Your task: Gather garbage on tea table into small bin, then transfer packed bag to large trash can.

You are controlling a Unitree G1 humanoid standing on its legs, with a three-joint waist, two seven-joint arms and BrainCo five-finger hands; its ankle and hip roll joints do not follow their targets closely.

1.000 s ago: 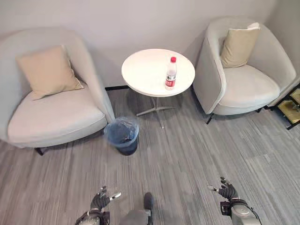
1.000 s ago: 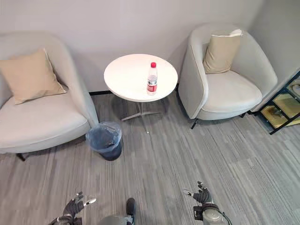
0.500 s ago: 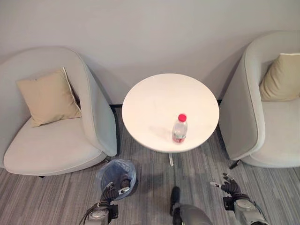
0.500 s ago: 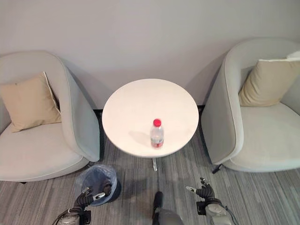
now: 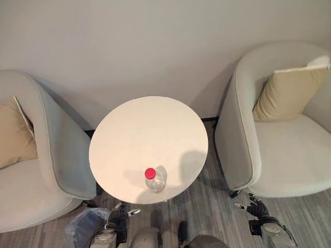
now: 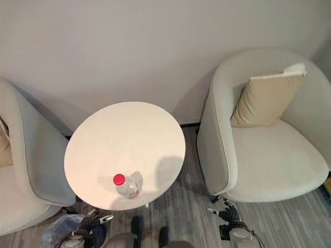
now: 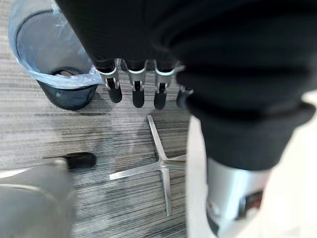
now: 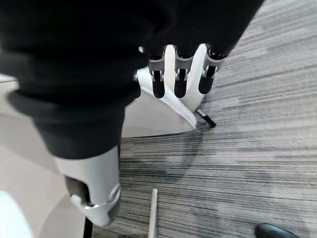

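two hands hang low with loose, straight fingers and hold nothing: the left hand (image 5: 120, 216) near the small bin (image 7: 49, 59) with its blue bag, the right hand (image 5: 254, 207) by the chair (image 5: 274, 150). past them, the bottle (image 5: 153, 180) stands near the table's (image 5: 150, 139) close edge. it looks clear, smooth and light, with a red cap. grab it around the middle, gently, since it may slip or tip.

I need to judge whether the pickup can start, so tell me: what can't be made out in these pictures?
- Small bin: in the eye views the left hand and the frame's bottom cut it off.
- Bin contents: in the eye views the blue liner and left hand hide the inside.
- Bottle: seen from above; how full it is cannot be told.
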